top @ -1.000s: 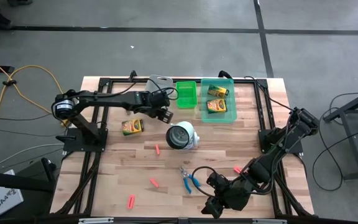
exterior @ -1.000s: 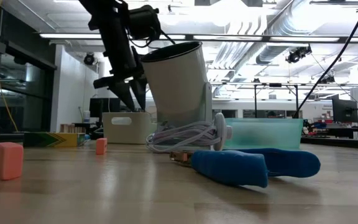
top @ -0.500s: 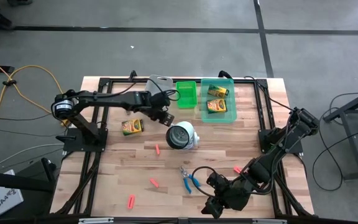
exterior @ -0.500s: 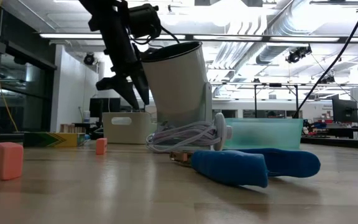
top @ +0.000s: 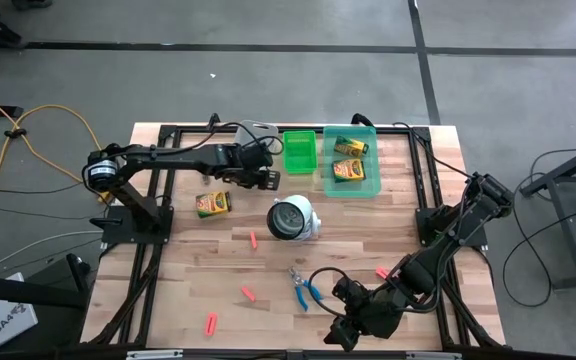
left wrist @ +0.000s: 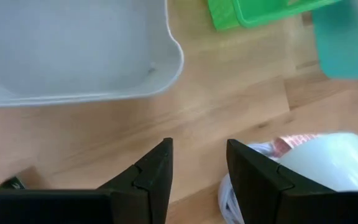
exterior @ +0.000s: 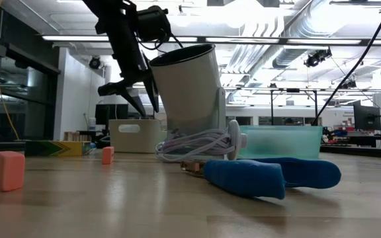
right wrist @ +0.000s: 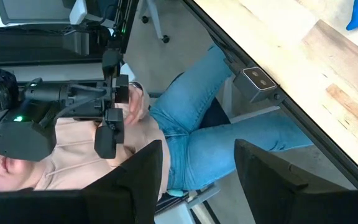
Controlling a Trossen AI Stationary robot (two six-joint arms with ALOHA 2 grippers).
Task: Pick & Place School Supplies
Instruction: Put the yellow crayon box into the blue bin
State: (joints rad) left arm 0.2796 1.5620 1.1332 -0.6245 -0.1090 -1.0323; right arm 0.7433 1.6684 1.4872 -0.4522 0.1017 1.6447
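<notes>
Grey bin, green bin, teal bin

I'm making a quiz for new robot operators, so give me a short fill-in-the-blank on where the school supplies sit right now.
1. The teal bin holds ____ crayon boxes.
2. The lone crayon box on the table lies on the ____ arm's side.
3. The blue-handled pliers lie on the bare ____, outside every bin.
4. The left gripper hangs with its fingers ____, holding nothing.

Missing words: two; left; table; open
</notes>
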